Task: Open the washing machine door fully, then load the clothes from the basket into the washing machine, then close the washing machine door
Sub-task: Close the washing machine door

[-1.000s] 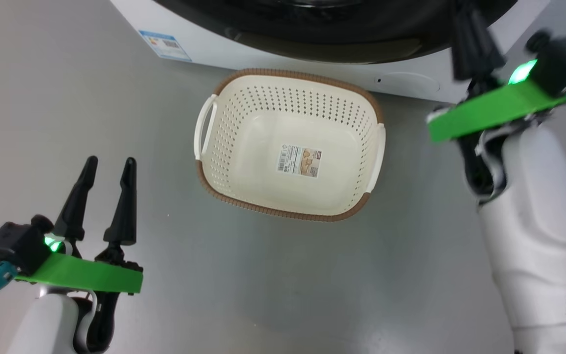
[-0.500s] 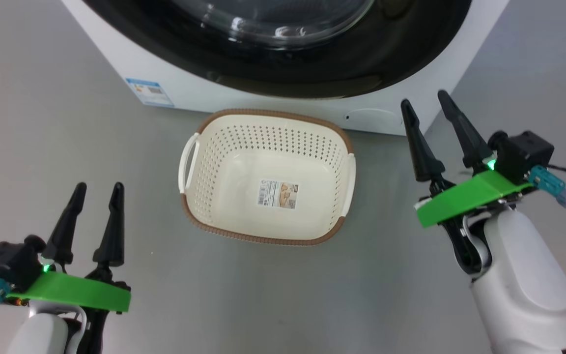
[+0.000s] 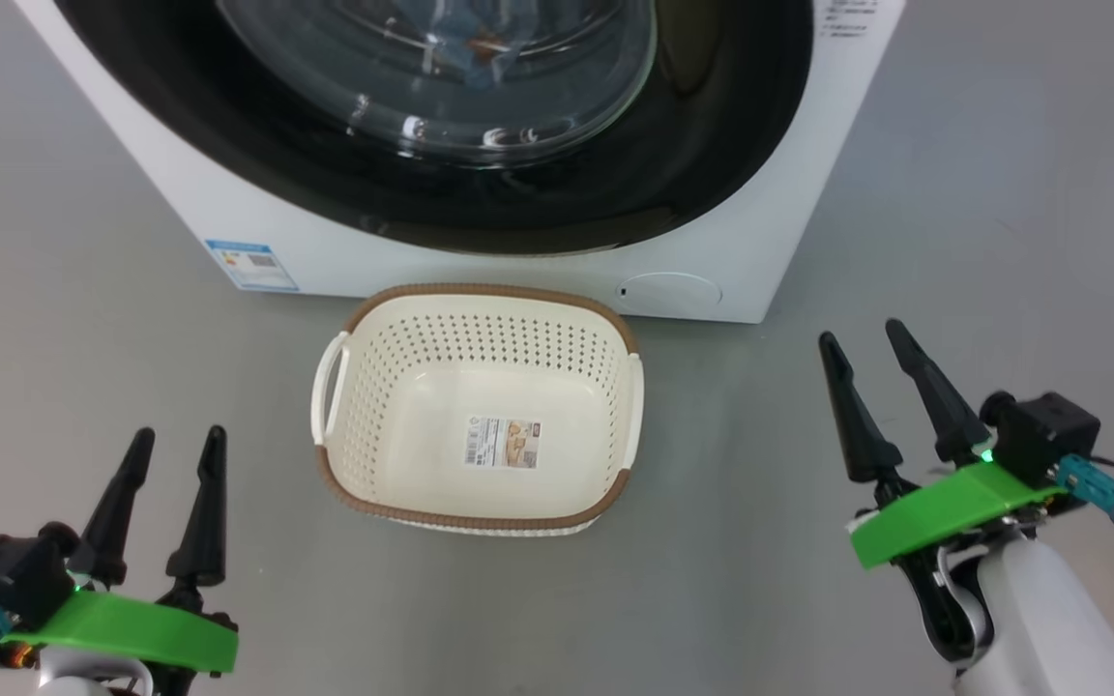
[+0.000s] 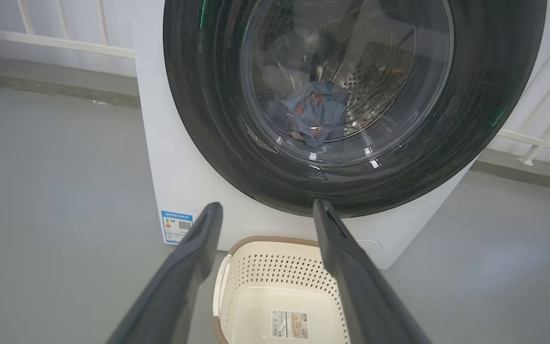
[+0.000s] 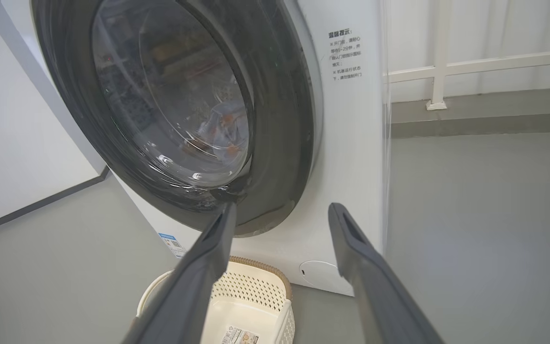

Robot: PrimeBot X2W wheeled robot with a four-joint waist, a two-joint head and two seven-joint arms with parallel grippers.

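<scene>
Your left gripper [image 3: 178, 437] and right gripper [image 3: 860, 331], both spread wide and holding nothing, flank the basket [image 3: 489, 288], with the washing machine door [image 3: 325, 174] shut beyond.

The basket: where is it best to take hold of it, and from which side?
Probably its left white handle, from above, with the open left gripper, which is nearest. The handle stands off the wall as a loop, so one finger could slip behind it. The basket sits upright and empty on the floor, so nothing blocks the way down.
</scene>
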